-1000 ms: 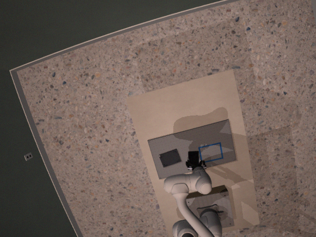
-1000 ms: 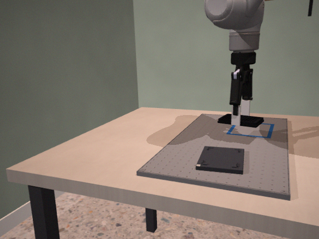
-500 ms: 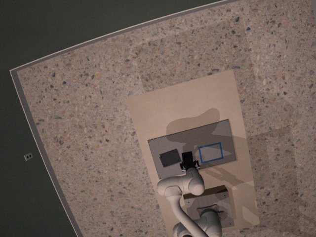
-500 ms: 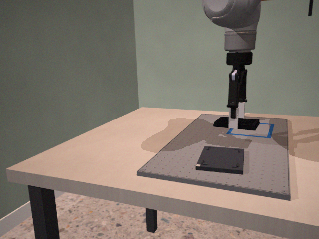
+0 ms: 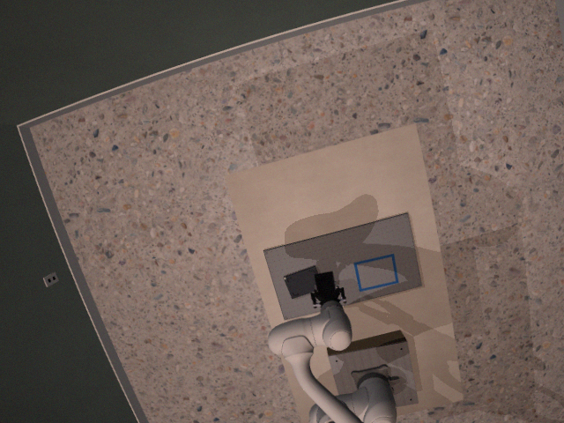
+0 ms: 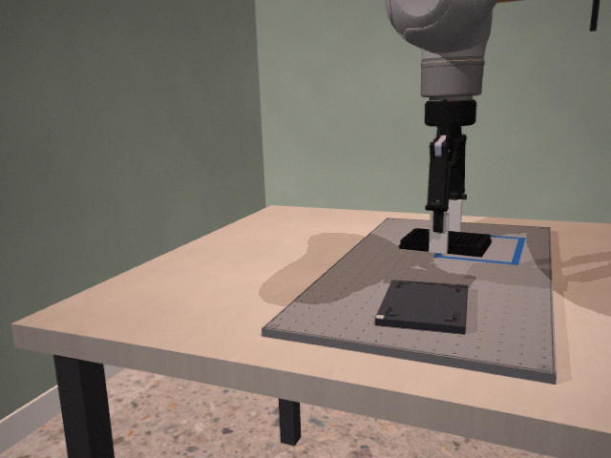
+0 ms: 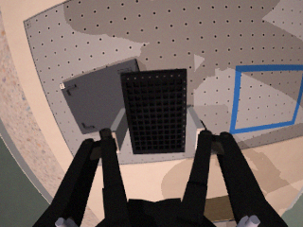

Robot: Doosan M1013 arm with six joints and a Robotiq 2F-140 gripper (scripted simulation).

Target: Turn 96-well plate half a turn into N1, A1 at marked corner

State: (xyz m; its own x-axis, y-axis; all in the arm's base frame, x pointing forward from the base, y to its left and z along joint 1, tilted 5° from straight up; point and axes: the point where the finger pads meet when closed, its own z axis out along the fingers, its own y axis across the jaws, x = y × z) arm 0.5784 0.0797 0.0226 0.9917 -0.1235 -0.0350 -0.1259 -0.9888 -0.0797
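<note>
My gripper (image 7: pixel 156 114) is shut on the black 96-well plate (image 7: pixel 154 112) across its short width and holds it in the air above the grey deck. In the exterior view the plate (image 6: pixel 450 241) hangs level under the gripper (image 6: pixel 444 224), between the nest and the blue outline. The plate nest N1 (image 6: pixel 423 305) is a dark flat block with small corner locators and a white mark at its near left corner; nothing sits in it. It shows in the wrist view (image 7: pixel 98 96) left of the plate and in the top view (image 5: pixel 300 281). I cannot make out the plate's cut corner.
The bench spot B1 is a blue taped outline on the perforated grey deck (image 6: pixel 424 301), also in the wrist view (image 7: pixel 268 98) and the top view (image 5: pixel 376 271). The arm's base plate (image 5: pixel 373 366) stands on the wooden table near the deck.
</note>
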